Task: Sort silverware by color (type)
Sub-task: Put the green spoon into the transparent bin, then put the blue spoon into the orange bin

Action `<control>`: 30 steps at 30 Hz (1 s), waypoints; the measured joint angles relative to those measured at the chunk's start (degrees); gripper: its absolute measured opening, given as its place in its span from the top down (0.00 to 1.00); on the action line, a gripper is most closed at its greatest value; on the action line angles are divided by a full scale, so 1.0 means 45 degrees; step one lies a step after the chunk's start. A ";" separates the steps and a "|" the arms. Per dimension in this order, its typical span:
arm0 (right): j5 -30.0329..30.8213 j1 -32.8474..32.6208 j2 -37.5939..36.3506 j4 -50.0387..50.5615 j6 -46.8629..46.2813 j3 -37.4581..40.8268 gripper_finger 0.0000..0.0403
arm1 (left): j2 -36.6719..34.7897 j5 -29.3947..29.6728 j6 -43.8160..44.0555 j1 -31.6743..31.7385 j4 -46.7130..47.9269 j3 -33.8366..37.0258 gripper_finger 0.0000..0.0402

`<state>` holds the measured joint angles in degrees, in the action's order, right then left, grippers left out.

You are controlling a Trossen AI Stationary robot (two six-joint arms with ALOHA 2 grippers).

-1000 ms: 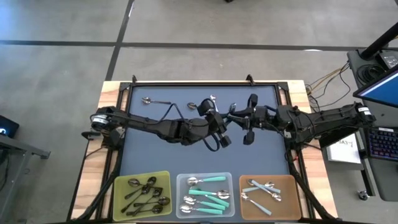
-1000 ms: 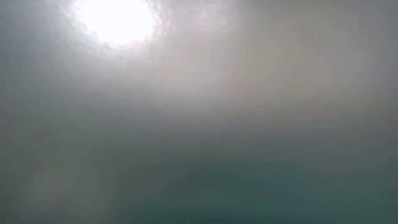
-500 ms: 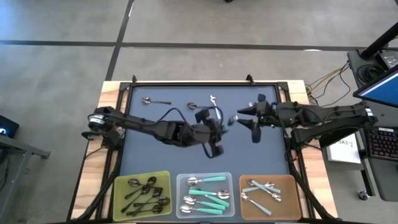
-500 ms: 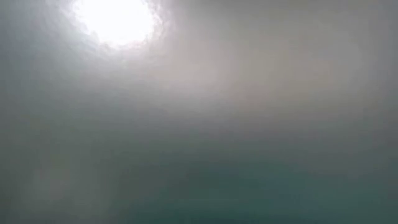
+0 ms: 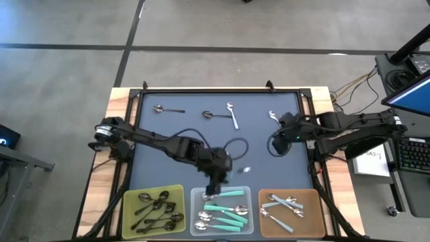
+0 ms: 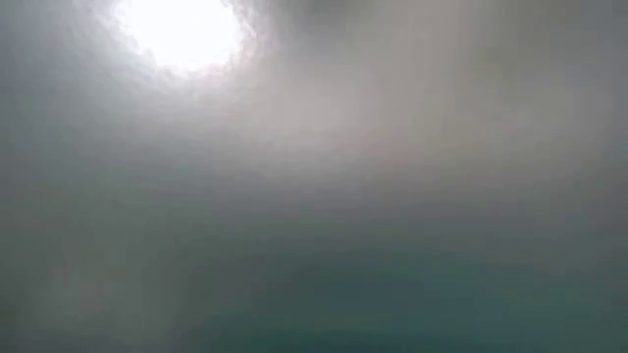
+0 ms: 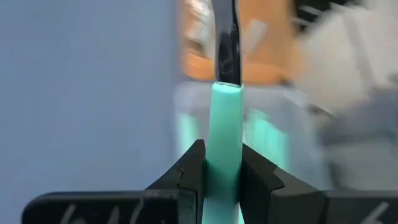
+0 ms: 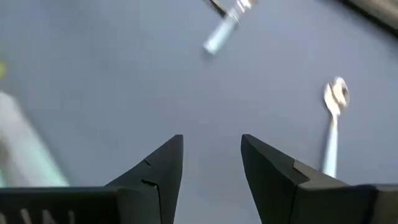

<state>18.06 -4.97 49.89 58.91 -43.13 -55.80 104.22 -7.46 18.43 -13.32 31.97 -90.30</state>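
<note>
Both arms are dark, nearly black, built of slim jointed links. A black cable loops free just behind the left gripper (image 5: pixel 213 185), and another curls behind the right gripper (image 5: pixel 277 141). The left arm's base carries a rounded silvery-grey housing. Each gripper has two matte black fingers (image 8: pixel 163 168) with angular, wedge-shaped tips and a stepped notch on the inner edge. Faint pale markings, possibly lettering, run along the black crossbar behind the fingers.
</note>
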 joint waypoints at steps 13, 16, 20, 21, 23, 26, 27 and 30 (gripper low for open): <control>0.0003 0.0029 0.0352 0.0381 -0.1470 0.2505 0.65 | 0.0752 -0.1586 0.0779 -0.2118 0.0617 0.0019 0.84; -0.0005 0.0058 0.0401 0.0383 -0.1566 0.3108 0.65 | 0.1123 -0.1588 0.0798 -0.2375 0.0582 0.0019 0.80; -0.0001 0.0221 0.0435 0.0248 -0.1755 0.3664 0.65 | 0.1533 -0.1564 0.1642 -0.2351 0.0461 0.0019 0.78; -0.0002 0.0298 0.0436 0.0093 -0.1750 0.3766 0.65 | 0.1597 -0.1559 0.1866 -0.2295 0.0459 0.0019 0.78; -0.0002 0.0535 0.0436 -0.0217 -0.1666 0.3955 0.65 | 0.1686 -0.1524 0.1987 -0.2189 0.0423 0.0019 0.78; 0.0000 0.1083 0.0436 -0.0911 -0.1389 0.4331 0.65 | 0.1707 -0.1496 0.2017 -0.2035 0.0232 0.0019 0.78; 0.0001 0.1325 0.0436 -0.1192 -0.1280 0.4459 0.65 | 0.1705 -0.1491 0.2013 -0.1980 0.0139 0.0019 0.78; -0.0010 0.2237 0.0446 -0.1916 -0.0706 0.4788 0.65 | 0.1705 -0.1462 0.1872 -0.1833 -0.0001 0.0019 0.78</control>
<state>18.02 5.10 51.90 50.28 -46.31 -34.26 111.90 -14.04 26.86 -21.57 31.96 -90.21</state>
